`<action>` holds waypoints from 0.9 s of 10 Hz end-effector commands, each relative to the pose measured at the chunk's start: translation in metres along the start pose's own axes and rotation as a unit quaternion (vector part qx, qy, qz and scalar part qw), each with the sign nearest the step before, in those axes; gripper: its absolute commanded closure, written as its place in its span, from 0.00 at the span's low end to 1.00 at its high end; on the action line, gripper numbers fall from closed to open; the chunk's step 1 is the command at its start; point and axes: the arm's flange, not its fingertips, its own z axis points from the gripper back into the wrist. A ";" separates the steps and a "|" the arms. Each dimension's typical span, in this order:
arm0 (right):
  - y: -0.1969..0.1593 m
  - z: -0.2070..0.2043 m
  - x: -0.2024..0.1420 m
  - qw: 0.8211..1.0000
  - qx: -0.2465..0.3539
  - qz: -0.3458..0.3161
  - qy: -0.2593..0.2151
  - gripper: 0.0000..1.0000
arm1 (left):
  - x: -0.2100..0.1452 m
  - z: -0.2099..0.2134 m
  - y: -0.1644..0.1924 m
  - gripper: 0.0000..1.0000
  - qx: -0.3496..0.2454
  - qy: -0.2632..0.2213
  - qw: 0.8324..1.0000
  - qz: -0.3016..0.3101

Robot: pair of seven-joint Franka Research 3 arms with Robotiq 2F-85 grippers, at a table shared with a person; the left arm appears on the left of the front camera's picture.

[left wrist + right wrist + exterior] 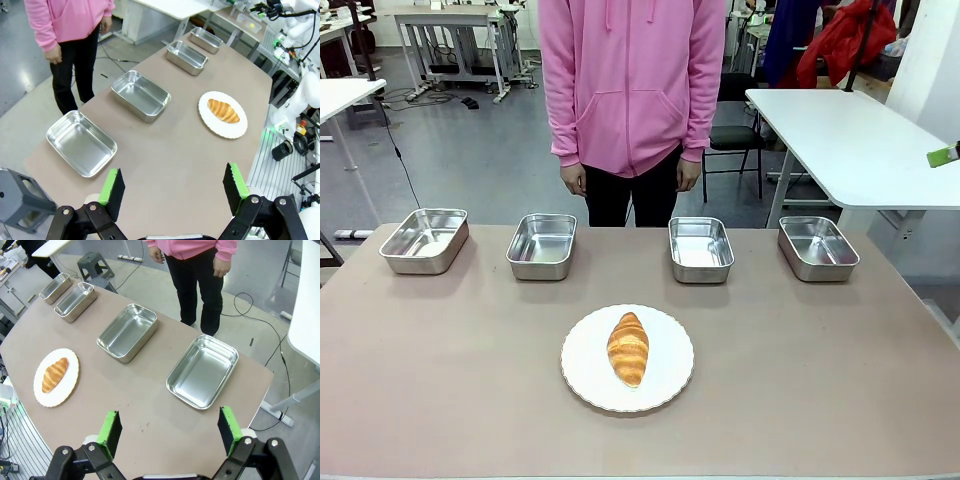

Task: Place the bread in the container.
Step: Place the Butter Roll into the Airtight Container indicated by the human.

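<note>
The bread [628, 348], a golden-brown croissant-shaped roll, lies on a round white plate [585, 372] at the near middle of the table. Four alike steel containers stand empty in a row along the far edge: far left [423, 240], inner left [542, 245], inner right [701, 249], far right [818, 247]. My left gripper [173, 190] hangs open high above the table's left end, the nearest pan [81, 143] below it and the bread [223, 110] farther off. My right gripper [169, 431] hangs open above the right end, over a pan [202, 371], far from the bread [54, 374].
A person in a pink hoodie [632, 80] stands behind the far edge, both hands hanging at their sides. The brown tabletop [440, 380] is bare around the plate. A white table [850, 140] stands at the back right. A green pad [942, 156] pokes in at the right edge.
</note>
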 end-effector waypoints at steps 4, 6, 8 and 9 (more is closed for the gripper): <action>-0.001 -0.002 0.001 1.000 0.005 0.002 -0.009 0.00 | 0.003 0.002 -0.002 0.00 -0.004 -0.003 1.000 0.005; -0.001 -0.002 0.001 1.000 0.005 0.002 -0.009 0.00 | 0.003 0.002 -0.002 0.00 -0.004 -0.003 1.000 0.005; -0.001 -0.002 0.001 1.000 0.005 0.002 -0.009 0.00 | 0.003 0.002 -0.002 0.00 -0.004 -0.003 1.000 0.005; -0.001 -0.002 0.001 1.000 0.005 0.002 -0.009 0.00 | 0.003 0.002 -0.002 0.00 -0.004 -0.003 1.000 0.005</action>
